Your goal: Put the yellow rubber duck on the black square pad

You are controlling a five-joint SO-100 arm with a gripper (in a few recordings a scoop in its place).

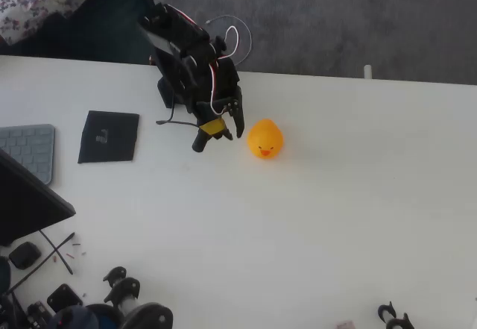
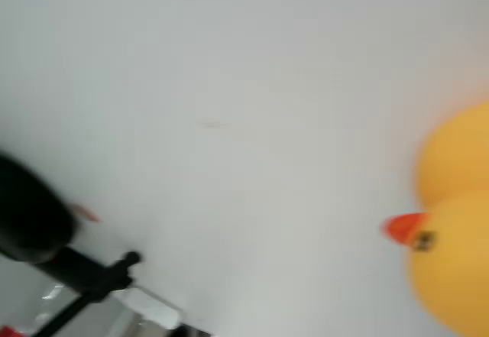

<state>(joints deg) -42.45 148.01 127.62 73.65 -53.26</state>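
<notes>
Yellow rubber duck [image 1: 264, 139] sat upright on the white table [image 1: 358, 195], beak toward the lower edge of the overhead view, near the middle of the tabletop and well apart from the black square pad [image 1: 109, 136], which lay flat to the left beside a grey keyboard [image 1: 30, 150]. In the wrist view the duck [image 2: 454, 230] filled the right edge, blurred, with its orange beak [image 2: 403, 226] pointing left. The gripper [image 1: 220, 135] hovered just left of the duck in the overhead view, between it and the pad, its fingers pointing downward with a yellow part between them; the jaws stood moderately apart and held nothing, and the nearer finger looked close to the duck's side, though contact could not be judged. The duck looked light, hollow and soft, likely to squash and to slide or roll away on the smooth table if nudged from one side. A grasp across the rounded body, low and at its widest part, seemed safer than one on the head or beak. Loose dark parts [image 1: 56, 251] lay along the lower left edge, clear of the path to the pad
</notes>
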